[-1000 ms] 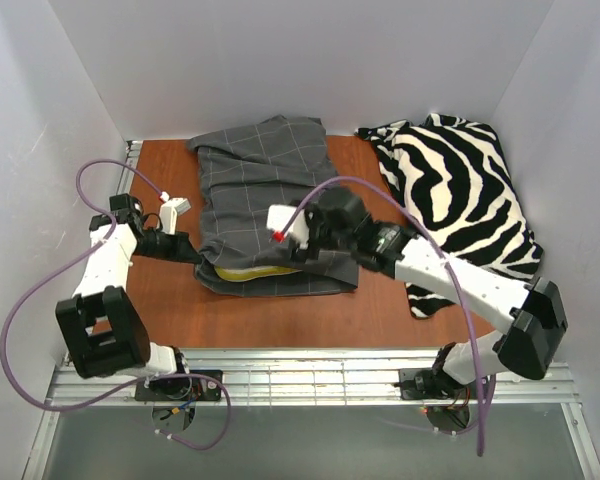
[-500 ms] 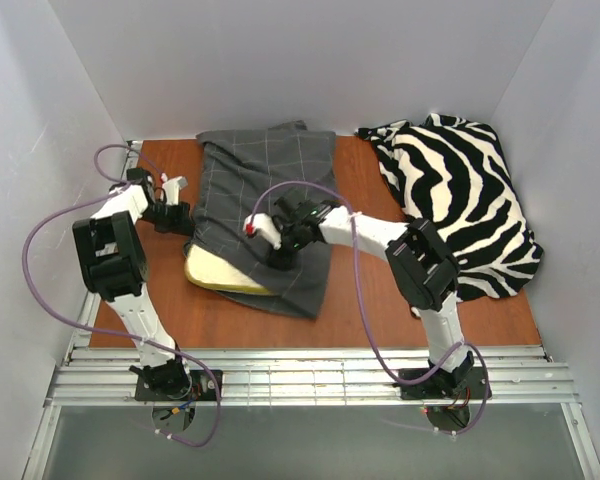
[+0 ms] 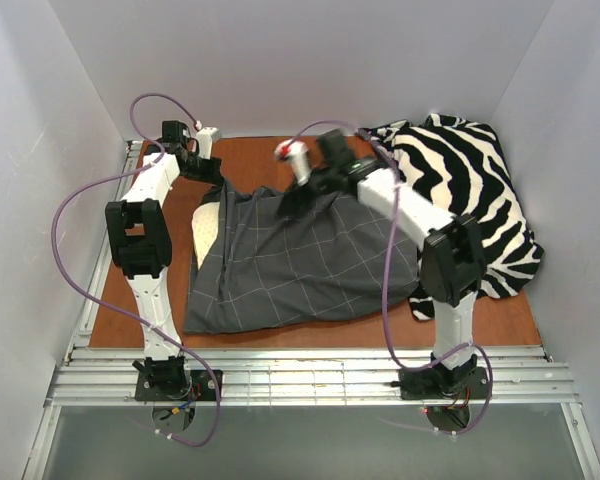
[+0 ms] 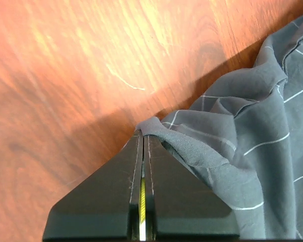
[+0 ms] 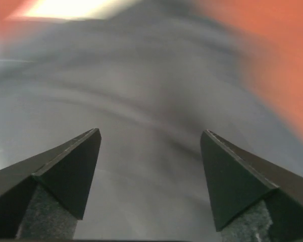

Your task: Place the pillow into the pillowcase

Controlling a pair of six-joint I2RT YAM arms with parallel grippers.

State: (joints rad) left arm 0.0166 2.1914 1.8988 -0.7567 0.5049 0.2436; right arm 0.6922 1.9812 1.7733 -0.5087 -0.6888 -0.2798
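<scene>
Overhead, pillowcase (image 3: 300, 265): dark grey gridded cloth spread over the middle of the table (image 3: 250, 160), reaching from just short of the far edge almost to the near edge.
Overhead, pillow (image 3: 204, 230): almost all covered by the cloth; only a cream strip shows along the left side, toward the far-left corner.
Overhead, left gripper (image 3: 215, 172): at the far-left corner, on the cloth's far hem.
Overhead, right gripper (image 3: 298, 192): over the hem near the middle of the far edge.
Overhead, zebra cloth (image 3: 460, 200): heaped along the right edge, not involved.
Left wrist, jaws: pressed together on a fold of grey hem above bare wood; a thin yellow sliver shows between them, and what it is cannot be told.
Right wrist, jaws: wide apart, holding nothing, with blurred grey cloth beneath.
Progress, judged: the pillow seems largely inside; what remains is drawing the hem over the exposed strip, squaring the cloth and letting go.
Writing: none legible; no logo, tag or brand shows in any view.
</scene>
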